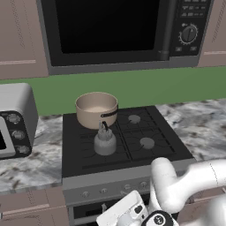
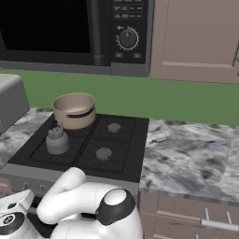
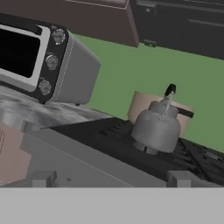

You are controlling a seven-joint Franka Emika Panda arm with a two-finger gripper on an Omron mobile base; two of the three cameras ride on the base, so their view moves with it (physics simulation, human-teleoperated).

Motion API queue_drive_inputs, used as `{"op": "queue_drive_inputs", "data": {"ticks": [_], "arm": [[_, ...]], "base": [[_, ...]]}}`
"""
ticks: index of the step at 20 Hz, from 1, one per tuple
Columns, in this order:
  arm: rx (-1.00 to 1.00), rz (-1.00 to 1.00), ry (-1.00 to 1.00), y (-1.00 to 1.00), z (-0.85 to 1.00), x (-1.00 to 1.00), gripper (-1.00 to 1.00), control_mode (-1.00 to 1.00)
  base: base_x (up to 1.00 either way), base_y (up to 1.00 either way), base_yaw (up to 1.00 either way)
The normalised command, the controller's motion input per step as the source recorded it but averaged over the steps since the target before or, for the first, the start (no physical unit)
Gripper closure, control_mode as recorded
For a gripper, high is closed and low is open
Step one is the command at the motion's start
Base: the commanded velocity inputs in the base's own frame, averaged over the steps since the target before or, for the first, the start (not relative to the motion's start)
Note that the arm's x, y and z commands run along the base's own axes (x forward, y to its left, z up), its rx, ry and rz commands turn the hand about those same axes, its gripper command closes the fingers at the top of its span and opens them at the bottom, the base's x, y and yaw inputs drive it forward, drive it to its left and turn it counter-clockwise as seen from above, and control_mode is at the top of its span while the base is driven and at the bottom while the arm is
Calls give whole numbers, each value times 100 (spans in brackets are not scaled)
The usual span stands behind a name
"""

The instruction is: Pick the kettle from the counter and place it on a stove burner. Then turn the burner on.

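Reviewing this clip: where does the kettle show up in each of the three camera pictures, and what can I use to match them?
Left base view: kettle left of centre, on the stove's front left burner.
Right base view: kettle at mid-left, on the same burner.
Hand view: kettle right of centre, on the stove.
Shared landmark: the tan saucepan right behind it.

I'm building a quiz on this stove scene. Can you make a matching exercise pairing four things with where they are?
Things:
1. kettle
2. saucepan
3. toaster oven
4. microwave

Places:
A. on the counter, left of the stove
B. front left burner
C. mounted above the stove
D. back left burner

Pairs: 1-B, 2-D, 3-A, 4-C
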Motion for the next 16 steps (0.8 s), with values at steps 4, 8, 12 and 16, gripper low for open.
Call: {"op": "queue_drive_inputs", "data": {"ticks": [4, 8, 12, 16], "arm": [[0, -8, -1, 16, -17, 21, -100, -100], [0, -7, 0, 31, -35, 29, -100, -100], [3, -7, 0, 40, -50, 34, -100, -100], [5, -5, 0, 33, -50, 36, -100, -100]], "base": [[0, 0, 0], [0, 0, 0], [0, 0, 0], [0, 0, 0]]}}
